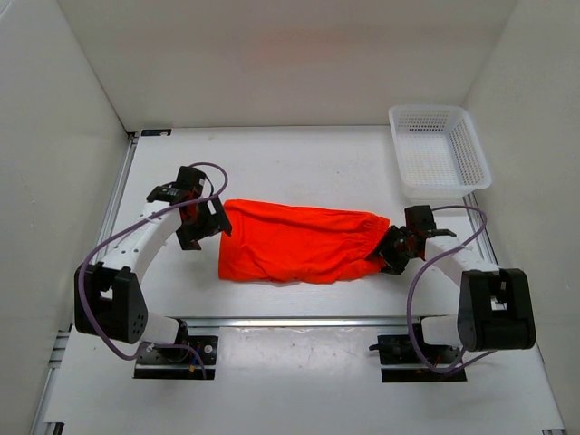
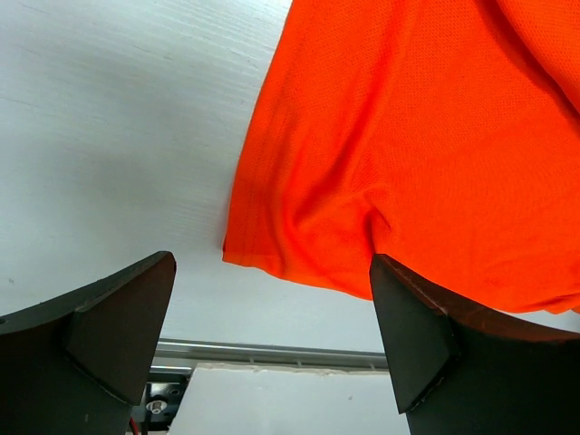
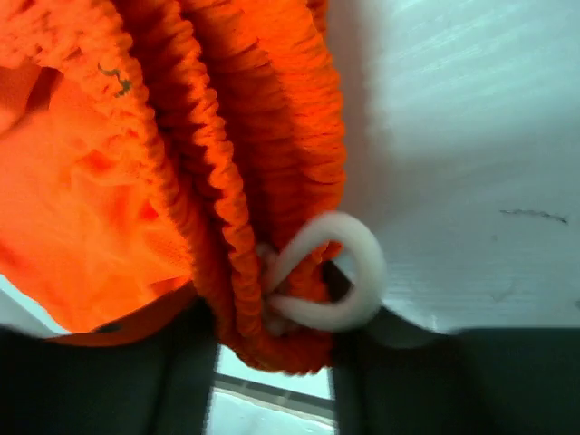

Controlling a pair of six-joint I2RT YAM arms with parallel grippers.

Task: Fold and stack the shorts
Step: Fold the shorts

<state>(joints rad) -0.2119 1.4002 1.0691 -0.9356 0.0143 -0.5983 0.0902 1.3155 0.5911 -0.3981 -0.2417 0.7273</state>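
- The shorts: bright orange-red soft fabric, spread out long and lightly wrinkled, reaching from one pair of fingers to the other.
- Leg end: the stitched hem lies flat just beyond the tips of the left fingers, its corner facing the gap between them.
- Waist end: the gathered elastic waistband is bunched between the right fingers, with a loop of white drawstring poking out there.

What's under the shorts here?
White table shows all round the shorts, which lie flat on it. The patch beneath is covered; no bulge hints at anything there. A drawstring loop sticks out at the waistband.
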